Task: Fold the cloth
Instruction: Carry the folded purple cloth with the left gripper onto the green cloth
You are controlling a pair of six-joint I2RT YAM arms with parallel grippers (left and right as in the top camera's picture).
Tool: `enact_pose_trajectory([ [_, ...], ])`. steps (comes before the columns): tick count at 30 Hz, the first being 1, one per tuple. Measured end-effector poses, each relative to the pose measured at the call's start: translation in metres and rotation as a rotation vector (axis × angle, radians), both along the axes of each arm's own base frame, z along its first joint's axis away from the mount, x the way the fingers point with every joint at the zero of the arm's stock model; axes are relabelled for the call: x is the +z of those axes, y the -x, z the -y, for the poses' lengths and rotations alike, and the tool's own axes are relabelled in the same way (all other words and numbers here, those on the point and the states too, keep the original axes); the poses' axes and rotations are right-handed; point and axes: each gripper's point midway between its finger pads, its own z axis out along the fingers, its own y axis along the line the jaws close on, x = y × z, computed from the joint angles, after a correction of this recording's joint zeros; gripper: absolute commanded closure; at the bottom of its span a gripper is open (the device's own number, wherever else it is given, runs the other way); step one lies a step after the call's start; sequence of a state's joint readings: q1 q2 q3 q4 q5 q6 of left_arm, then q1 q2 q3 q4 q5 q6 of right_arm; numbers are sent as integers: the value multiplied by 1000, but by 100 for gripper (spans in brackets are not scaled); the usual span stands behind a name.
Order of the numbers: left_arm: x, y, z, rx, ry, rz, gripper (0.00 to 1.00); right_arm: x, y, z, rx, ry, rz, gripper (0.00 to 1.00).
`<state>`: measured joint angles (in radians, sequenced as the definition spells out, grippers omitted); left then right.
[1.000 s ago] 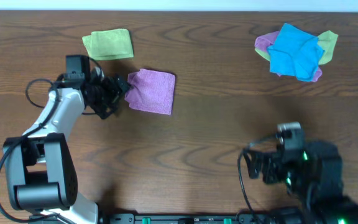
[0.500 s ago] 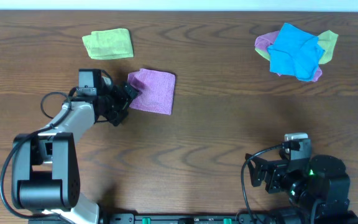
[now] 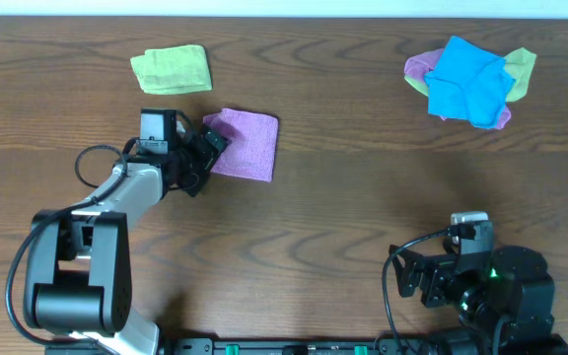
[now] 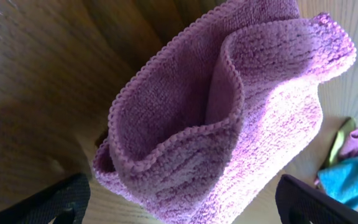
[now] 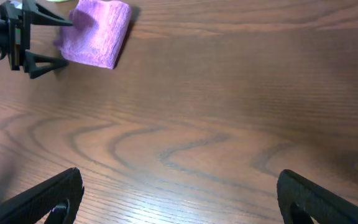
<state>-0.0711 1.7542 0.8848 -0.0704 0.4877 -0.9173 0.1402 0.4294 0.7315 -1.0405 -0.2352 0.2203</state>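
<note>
The purple cloth [image 3: 247, 146] lies on the counter [image 3: 343, 217], left of the middle and nearer to the far edge than to the near one. It looks already doubled, and its upper layer bulges up a little on the left side.

The left fingers [image 4: 51, 202] are apart and clamp nothing. The left border of the cloth is just in front of them, so the cloth lies from them toward the right edge of the counter. From above it is almost square, and we see no clear long axis.

The right fingers [image 5: 42, 199] are also apart and empty, close to the near right corner and well apart from the cloth. We judge that the left arm [image 3: 116, 192] is the nearer one and should take the raised border.
</note>
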Motion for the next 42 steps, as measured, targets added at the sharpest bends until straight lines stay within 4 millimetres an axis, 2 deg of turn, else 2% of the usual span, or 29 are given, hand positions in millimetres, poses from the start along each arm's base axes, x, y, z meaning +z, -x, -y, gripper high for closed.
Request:
enact_pose_trajectory([
  [7,-2,-2,4,10,-32,7,0,0,0,0,0,0,-1,1],
  [9,-2,-5,8,17,-24,16,9,0,0,0,0,0,0,1],
  [10,-2,-8,9,22,-18,24,15,0,0,0,0,0,0,1],
  [13,-8,-15,14,38,2,31,43,-1,0,0,0,0,-3,1],
  [14,-10,-17,15,40,5,34,55,0,0,0,0,0,-2,1],
  [15,-12,-18,17,41,8,36,79,0,0,0,1,0,-3,1],
  [16,-13,-21,18,40,11,47,94,-1,0,0,0,0,-3,1],
  [19,-7,-31,22,26,15,112,94,-1,0,0,0,0,-4,1],
  [21,5,-44,25,14,28,195,94,-1,0,0,0,0,-3,1],
  [26,43,-73,32,-10,81,344,94,-1,0,0,0,0,-4,1],
  [29,79,-100,29,-3,92,423,94,-1,0,0,0,0,-4,1],
  [36,183,-166,-6,79,8,596,94,-1,1,0,0,0,-5,1],
  [39,205,-187,-18,92,-31,630,94,-1,0,0,0,0,-5,1],
  [42,207,-209,-28,100,-59,642,94,-1,0,0,0,0,-5,1],
])
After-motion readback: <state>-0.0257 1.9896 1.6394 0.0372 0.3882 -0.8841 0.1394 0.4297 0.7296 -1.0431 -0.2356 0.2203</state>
